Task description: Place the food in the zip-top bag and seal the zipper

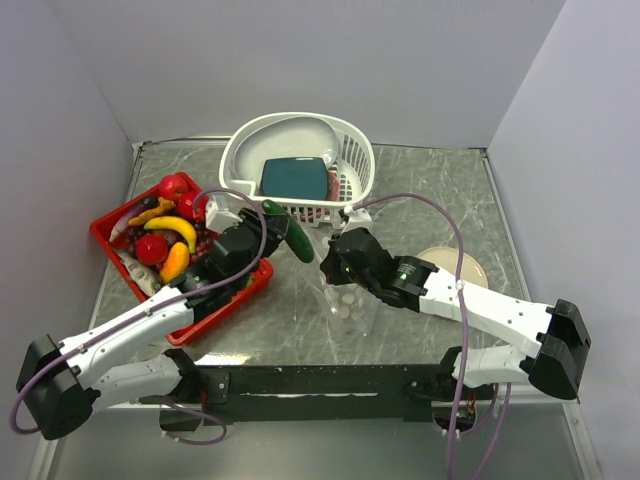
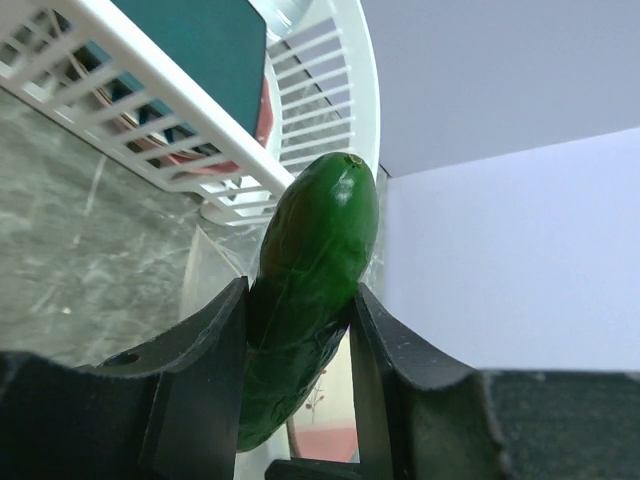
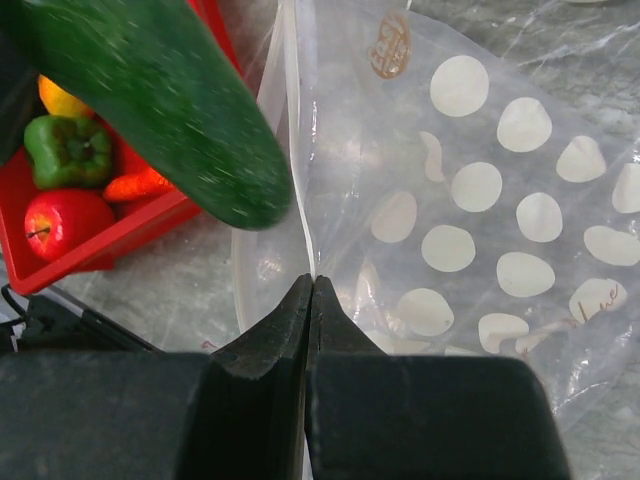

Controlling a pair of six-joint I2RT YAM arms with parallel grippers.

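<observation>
Cucumber held at bag mouth, both grippers engaged.

Left gripper [image 1: 268, 222] is clamped on the lower half of a green cucumber [image 1: 290, 232], one finger on each side, and the cucumber's free end points toward the bag [image 1: 350, 300]. Right gripper [image 3: 310, 290] has its jaws fully together, pinching the bag's edge and holding it up from the table. The bag, clear with white spots, sits mid-table between the arms, just in front of the white basket [image 1: 300, 120]. In the right wrist view the cucumber tip lies just beside the pinched edge; cannot tell whether it is inside. Remaining food [image 1: 165, 235] lies in the red tray [image 1: 215, 320] at left.
</observation>
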